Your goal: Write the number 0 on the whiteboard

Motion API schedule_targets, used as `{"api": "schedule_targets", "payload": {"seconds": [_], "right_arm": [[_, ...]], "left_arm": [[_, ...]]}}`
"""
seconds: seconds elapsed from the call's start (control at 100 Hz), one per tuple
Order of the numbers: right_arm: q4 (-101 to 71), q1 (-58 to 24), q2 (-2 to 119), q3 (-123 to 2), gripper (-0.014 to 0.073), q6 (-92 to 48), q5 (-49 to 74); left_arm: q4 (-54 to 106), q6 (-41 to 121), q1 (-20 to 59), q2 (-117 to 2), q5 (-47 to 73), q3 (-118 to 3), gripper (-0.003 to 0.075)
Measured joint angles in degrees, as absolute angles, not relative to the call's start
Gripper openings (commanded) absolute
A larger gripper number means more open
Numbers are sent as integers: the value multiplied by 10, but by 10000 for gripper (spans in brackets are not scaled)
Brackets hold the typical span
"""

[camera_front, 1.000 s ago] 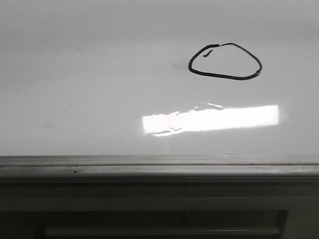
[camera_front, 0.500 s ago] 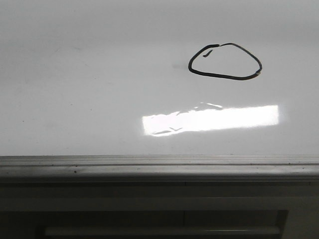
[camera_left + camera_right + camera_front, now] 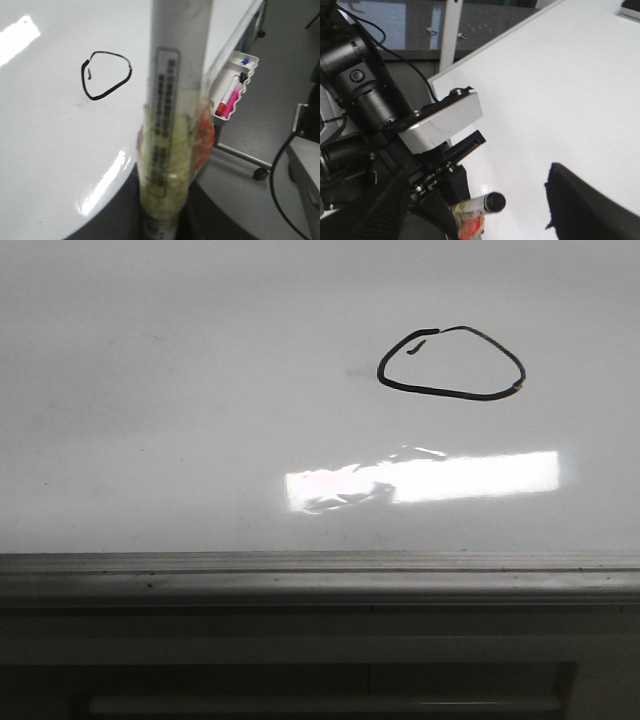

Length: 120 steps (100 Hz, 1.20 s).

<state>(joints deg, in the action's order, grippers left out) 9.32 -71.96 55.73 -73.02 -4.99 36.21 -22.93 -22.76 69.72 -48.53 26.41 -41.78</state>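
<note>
A: What stays hidden here?

B: In the left wrist view the left gripper's fingers show only as a dark blur on both sides of the white marker barrel wrapped in yellowish tape [image 3: 170,150], so I cannot tell how its jaws stand. The front view shows no arm at all.

A: Counts?

B: One black hand-drawn loop, the number 0 [image 3: 451,364], on the upper right of one large glossy white whiteboard with a grey metal edge rail [image 3: 180,440]. One pen tray with pink and red markers [image 3: 235,85] hangs beside the board, seen only from the left wrist.

A: And the right wrist view?

B: It alone shows the left gripper [image 3: 462,210] from outside, clasping the marker. The right gripper's dark fingers [image 3: 590,205] are spread apart, holding nothing.
</note>
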Motion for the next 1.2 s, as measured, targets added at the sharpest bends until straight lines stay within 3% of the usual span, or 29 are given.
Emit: {"api": "schedule_targets", "payload": {"seconds": [0.1,0.23,0.55,0.8,1.11,1.2], "right_arm": [[93,-697,530,-730,328,-50,424],[93,-686,491,-726,-76,-48,486],[150,-686,353,-604,-47,50,498],[172,-686,317,-516,-47,107,495],[174,-686,317,-499,-47,118,453],[174,-686,317,-499,-47,122,451]], "left_arm": [[-325,-384,681,-527,232,-418,-20],[-398,-569,612,-571,223,-418,-20],[-369,-648,456,-636,213,-418,-20],[-367,-649,450,-679,194,-423,-20],[-384,-649,451,-706,164,-429,-17],[-384,-649,451,-706,164,-429,18]]}}
